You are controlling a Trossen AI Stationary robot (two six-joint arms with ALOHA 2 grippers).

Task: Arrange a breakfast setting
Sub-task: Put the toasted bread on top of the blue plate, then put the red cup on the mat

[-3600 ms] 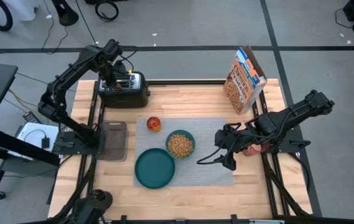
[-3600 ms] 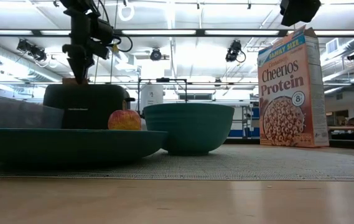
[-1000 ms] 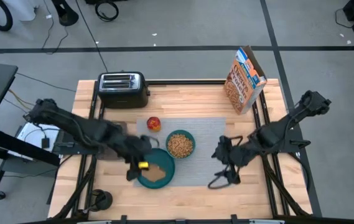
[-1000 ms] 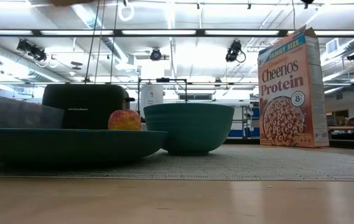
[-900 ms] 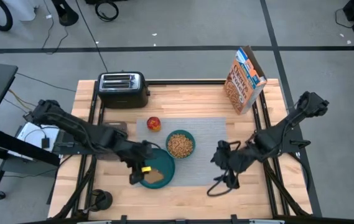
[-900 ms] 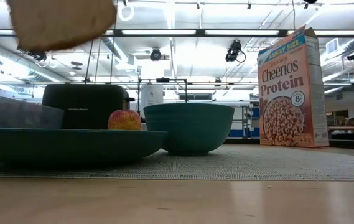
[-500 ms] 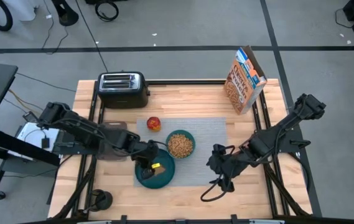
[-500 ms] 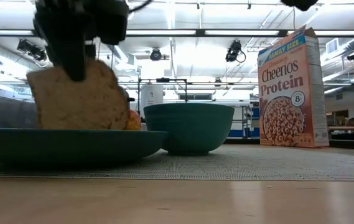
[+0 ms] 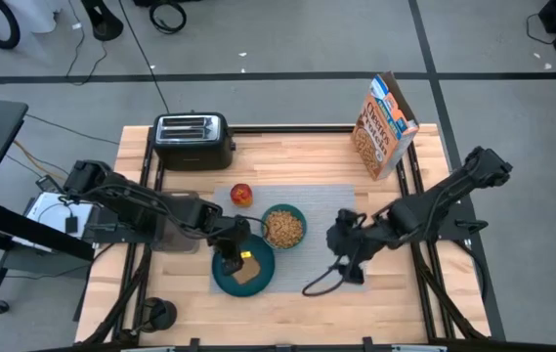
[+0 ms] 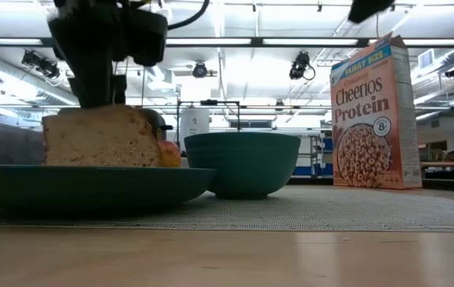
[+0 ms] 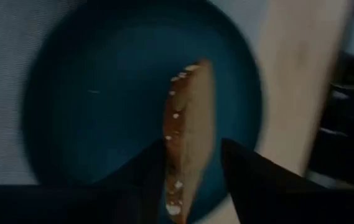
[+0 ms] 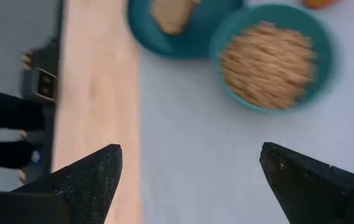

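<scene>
Wooden tabletop, seen from above: the grey placemat (image 9: 328, 203) lies across the middle with the teal plate (image 9: 221, 283) on its near-left corner, the cereal-filled bowl (image 9: 302, 239) just beside it and the red-orange fruit (image 9: 241, 194) behind. A toaster (image 9: 192, 140) and a cereal box (image 9: 385, 115) stand at the back. The toast slice (image 9: 248, 273) sits on the plate, with my left gripper (image 9: 231, 258) right over it; my right gripper (image 9: 348, 262) hovers over the mat's right part.

At table height, the toast rests on the plate, its lower edge down.

Through the left wrist, the fingers are parted either side of the toast and, I judge, no longer pinch it.

Through the right wrist, the fingers spread wide, holding nothing, above bare mat.

So mat, plate, bowl, fruit and toast look placed; I cannot find the cup or spoon set out, so those remain.
</scene>
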